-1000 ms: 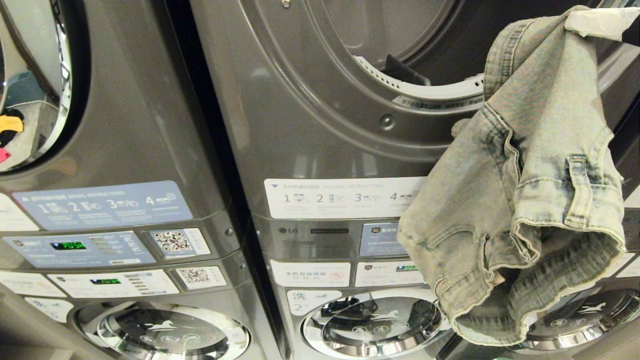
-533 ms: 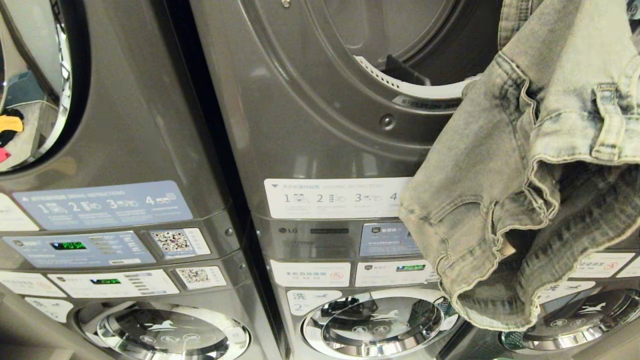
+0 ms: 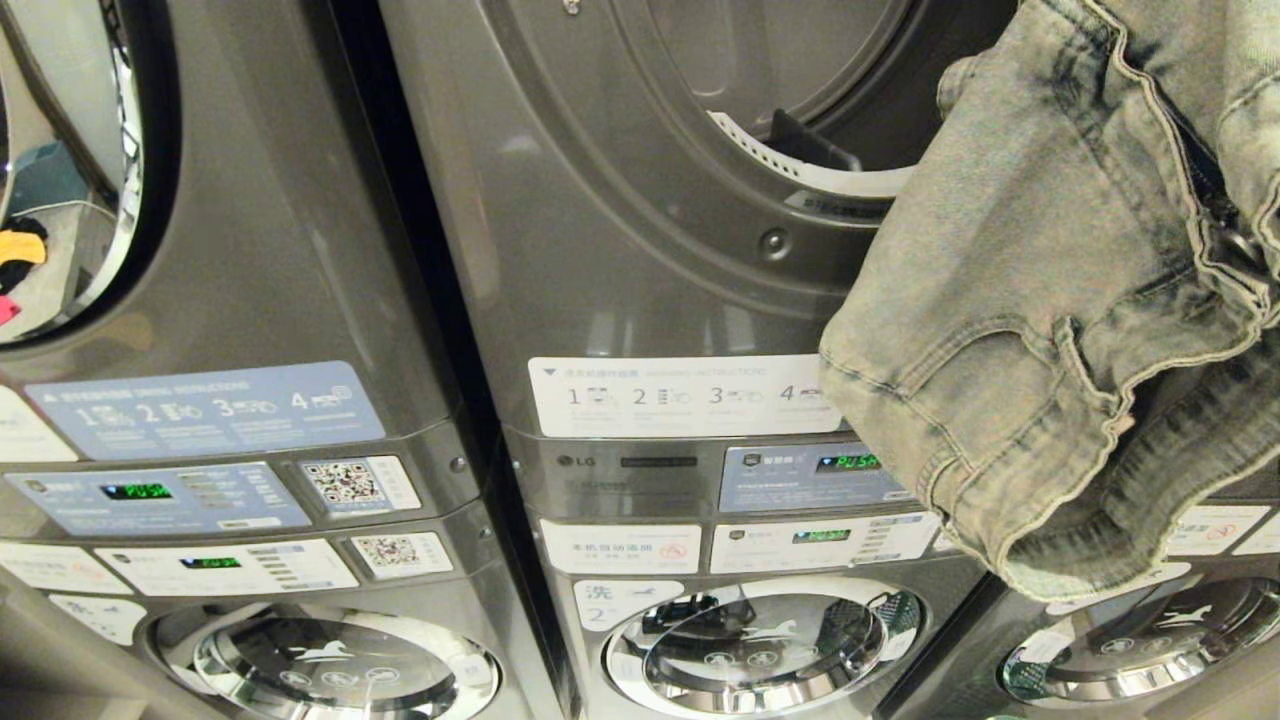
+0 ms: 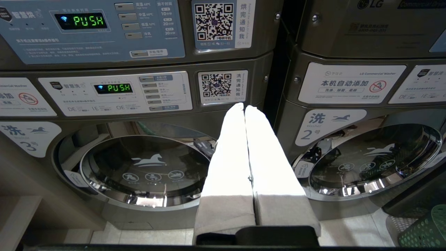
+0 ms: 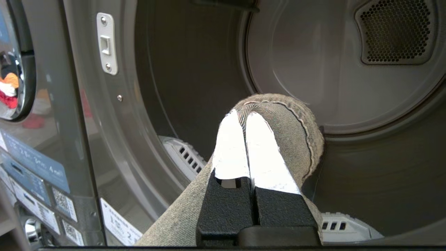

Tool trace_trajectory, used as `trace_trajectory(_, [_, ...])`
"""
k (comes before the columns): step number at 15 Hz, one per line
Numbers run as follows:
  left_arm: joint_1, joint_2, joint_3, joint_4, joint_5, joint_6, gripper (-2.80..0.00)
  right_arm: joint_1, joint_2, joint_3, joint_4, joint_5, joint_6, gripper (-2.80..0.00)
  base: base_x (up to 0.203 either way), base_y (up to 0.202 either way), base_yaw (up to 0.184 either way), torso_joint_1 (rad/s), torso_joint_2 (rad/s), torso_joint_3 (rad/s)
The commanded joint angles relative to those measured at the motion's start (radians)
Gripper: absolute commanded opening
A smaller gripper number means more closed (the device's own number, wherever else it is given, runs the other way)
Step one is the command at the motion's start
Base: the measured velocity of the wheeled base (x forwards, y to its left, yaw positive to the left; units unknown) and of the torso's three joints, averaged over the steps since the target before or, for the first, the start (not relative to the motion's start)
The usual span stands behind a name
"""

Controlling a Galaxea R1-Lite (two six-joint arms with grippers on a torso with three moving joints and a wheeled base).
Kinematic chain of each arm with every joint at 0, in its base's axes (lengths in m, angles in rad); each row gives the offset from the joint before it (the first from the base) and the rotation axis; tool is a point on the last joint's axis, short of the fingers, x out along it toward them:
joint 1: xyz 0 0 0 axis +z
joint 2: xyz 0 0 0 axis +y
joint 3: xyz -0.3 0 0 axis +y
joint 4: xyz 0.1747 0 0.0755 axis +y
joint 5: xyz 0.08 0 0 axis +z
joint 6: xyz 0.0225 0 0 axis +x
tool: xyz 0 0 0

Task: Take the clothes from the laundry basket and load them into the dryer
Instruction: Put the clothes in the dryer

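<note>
A pale washed-denim garment of the clothes (image 3: 1050, 330) hangs at the right of the head view, in front of the dryer (image 3: 600, 250), whose round opening (image 3: 800, 70) is uncovered. My right gripper (image 5: 243, 115) is out of the head view. The right wrist view shows it shut on a fold of the denim (image 5: 296, 125), level with the opening and facing the bare drum (image 5: 348, 87). My left gripper (image 4: 244, 106) is parked low before the washers, shut and empty. A corner of the green laundry basket (image 4: 423, 230) stands on the floor to its right.
A white lint filter (image 3: 830, 175) lines the lower lip of the opening. The neighbouring machine's chrome-rimmed glass door (image 3: 100, 170) shows yellow and pink garments. Chrome washer doors (image 3: 760, 650) (image 4: 146, 167) sit below the control panels (image 3: 810, 475).
The denim garment has risen and shifted right in the head view, uncovering the control panel display. The white fingertip seen at the top right has left the frame.
</note>
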Motion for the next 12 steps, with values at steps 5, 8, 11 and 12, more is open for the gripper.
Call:
trace_trajectory(5, [0.000, 0.000, 0.000, 0.000, 0.000, 0.003, -2.80, 0.001, 0.029, -0.032, 0.000, 0.004, -0.002, -2.80, 0.000, 0.000, 0.000, 0.000, 0.00, 0.000])
trace_trajectory(8, [0.000, 0.000, 0.000, 0.000, 0.000, 0.003, -2.80, 0.002, 0.036, -0.044, 0.000, 0.004, -0.003, -2.80, 0.000, 0.000, 0.000, 0.000, 0.00, 0.000])
trace_trajectory(11, [0.000, 0.000, 0.000, 0.000, 0.000, 0.001, -2.80, 0.002, 0.039, -0.045, 0.000, 0.004, -0.001, -2.80, 0.000, 0.000, 0.000, 0.000, 0.00, 0.000])
trace_trajectory(12, [0.000, 0.000, 0.002, 0.000, 0.000, 0.001, -2.80, 0.002, 0.038, -0.045, 0.000, 0.004, -0.001, -2.80, 0.000, 0.000, 0.000, 0.000, 0.00, 0.000])
